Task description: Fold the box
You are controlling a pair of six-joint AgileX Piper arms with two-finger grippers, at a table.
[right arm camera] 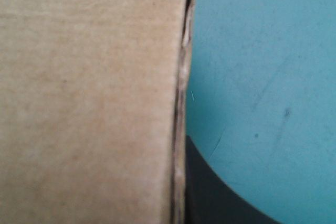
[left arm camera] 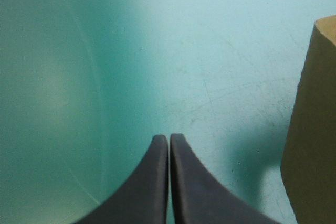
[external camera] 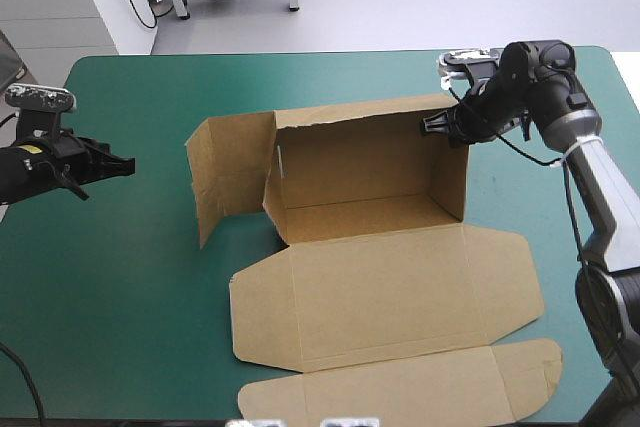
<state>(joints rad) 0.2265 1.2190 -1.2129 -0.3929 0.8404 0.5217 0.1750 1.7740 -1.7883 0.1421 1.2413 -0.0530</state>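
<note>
Box [external camera: 385, 277] at mid-counter [external camera: 130, 287], on the teal-green cover: far wall and right wall raised, left panel standing loose and angled outward, lid flat toward the near edge. Right gripper [external camera: 432, 125] at the far right top corner of the box, clamped nearly closed on the right wall's upper edge, board between its fingers. Left gripper [external camera: 128, 163] closed, fingers meeting, nothing held, above bare cover, apart from the left panel.

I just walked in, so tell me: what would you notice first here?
The big brown box mid-table, some walls raised, its lid flat toward the near edge. The right pincer pinches its far right corner, while the left pincer, shut, hangs over bare teal-green cover at the left.
</note>
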